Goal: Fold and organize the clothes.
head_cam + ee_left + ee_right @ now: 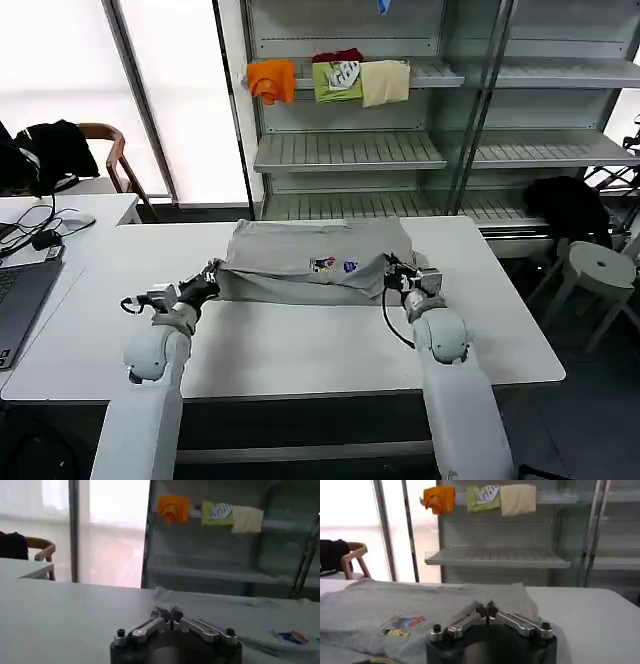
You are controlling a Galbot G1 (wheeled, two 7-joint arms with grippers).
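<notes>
Grey shirt (312,262) on table (300,345), near corners pinched by closed left fingers (207,279) and right fingers (393,272)

A white desk (300,350) fills the lower middle of the head view. Behind it, across the upper right of the frame, stands a grey shelving unit (350,150). On its upper shelf lie three cloths side by side: an orange one (272,80), a green one (337,80) with a white print, and a cream one (385,82); something dark red, perhaps another cloth, shows just behind the green one. At the left edge sits a laptop (18,295) with black cables (40,235) above it. A wooden chair (110,150) draped with a black garment (55,150) stands at upper left. A white stool (600,270) is at the right edge.
</notes>
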